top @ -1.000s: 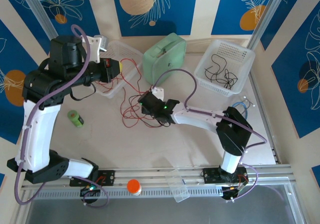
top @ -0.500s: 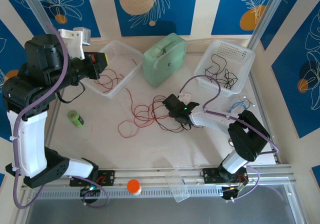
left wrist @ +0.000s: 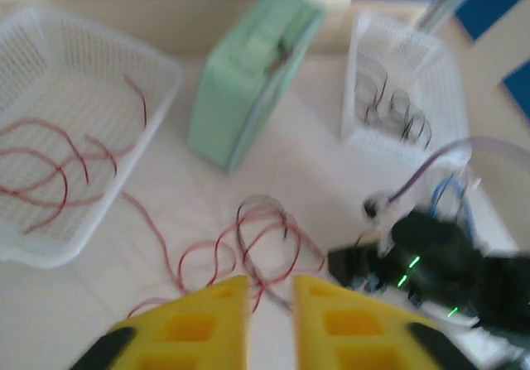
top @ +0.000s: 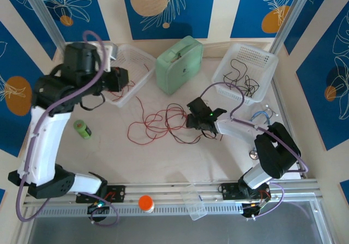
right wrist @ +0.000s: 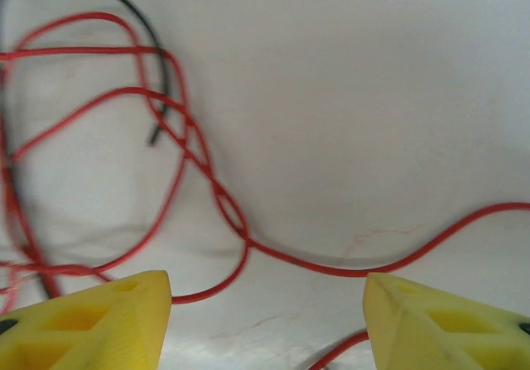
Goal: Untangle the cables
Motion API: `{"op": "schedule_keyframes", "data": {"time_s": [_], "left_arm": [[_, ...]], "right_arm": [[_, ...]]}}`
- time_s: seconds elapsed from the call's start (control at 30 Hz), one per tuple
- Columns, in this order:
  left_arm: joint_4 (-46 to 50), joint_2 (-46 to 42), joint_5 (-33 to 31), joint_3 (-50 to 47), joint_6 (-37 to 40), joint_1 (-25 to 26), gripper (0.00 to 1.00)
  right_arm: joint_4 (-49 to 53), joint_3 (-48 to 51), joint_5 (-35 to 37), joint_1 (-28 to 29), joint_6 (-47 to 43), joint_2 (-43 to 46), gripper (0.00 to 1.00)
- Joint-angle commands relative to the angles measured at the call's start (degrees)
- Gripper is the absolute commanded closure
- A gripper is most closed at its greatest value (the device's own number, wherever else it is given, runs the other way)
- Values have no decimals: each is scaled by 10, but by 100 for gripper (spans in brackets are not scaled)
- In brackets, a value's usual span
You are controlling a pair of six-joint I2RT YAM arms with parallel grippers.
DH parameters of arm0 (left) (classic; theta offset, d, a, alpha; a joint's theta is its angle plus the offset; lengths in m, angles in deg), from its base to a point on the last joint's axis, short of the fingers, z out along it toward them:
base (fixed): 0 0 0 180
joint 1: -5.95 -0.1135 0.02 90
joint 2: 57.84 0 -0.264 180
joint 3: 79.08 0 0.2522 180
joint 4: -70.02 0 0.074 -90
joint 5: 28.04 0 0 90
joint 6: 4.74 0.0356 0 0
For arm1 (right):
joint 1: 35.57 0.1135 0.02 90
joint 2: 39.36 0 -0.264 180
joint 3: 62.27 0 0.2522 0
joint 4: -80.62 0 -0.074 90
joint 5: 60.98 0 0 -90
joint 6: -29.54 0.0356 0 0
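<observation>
Left end effector [left wrist: 271,285], jaws narrowly parted and empty, loose red cables [left wrist: 58,159] in a white mesh plastic basket [left wrist: 170,76], mint-green hard case [top: 180,64], tangled red and black cables [top: 163,119] mid-tabletop [top: 109,151], right end effector [right wrist: 267,291] open wide astride one red strand, black cables [top: 242,79] in a second white basket [top: 262,55]

The red cables [top: 158,123] loop across the cream desk [top: 109,156]; the black cables [top: 242,77] lie in a white mesh basket [top: 259,55]. The case [top: 180,58] is mint green. The left claw [left wrist: 271,304] and right claw [right wrist: 267,308] are yellow. The wall panels [top: 185,15] are blue, patterned with orange discs and white leaves.
</observation>
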State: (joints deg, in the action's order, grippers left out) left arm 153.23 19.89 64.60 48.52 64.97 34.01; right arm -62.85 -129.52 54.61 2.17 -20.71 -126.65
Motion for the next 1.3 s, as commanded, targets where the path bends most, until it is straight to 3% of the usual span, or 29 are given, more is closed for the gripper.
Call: {"op": "schedule_keyframes", "data": {"time_s": [0.0,0.13,0.23,0.33,0.6,0.77,0.93,1.27], "left_arm": [[-11,-6,59,-134,8,8,62],[-54,-12,64,-302,13,17,47],[-104,-7,28,-382,1,17,32],[-151,15,-1,-421,-2,13,30],[-281,92,-4,-501,34,-5,28],[-339,142,-40,-503,57,-6,26],[-396,163,22,-480,87,-2,26],[-338,305,33,-341,128,8,36]], "right_arm": [[53,-37,-57,-5,-29,38,36],[90,-43,-77,-13,-32,77,37],[106,-38,-90,-18,-34,108,37],[119,-30,-99,-22,-34,138,37],[155,2,-104,-37,-32,222,36],[157,21,-124,-59,-29,261,36],[162,30,-129,-68,-28,275,36],[156,38,-135,-72,-21,275,36]]}}
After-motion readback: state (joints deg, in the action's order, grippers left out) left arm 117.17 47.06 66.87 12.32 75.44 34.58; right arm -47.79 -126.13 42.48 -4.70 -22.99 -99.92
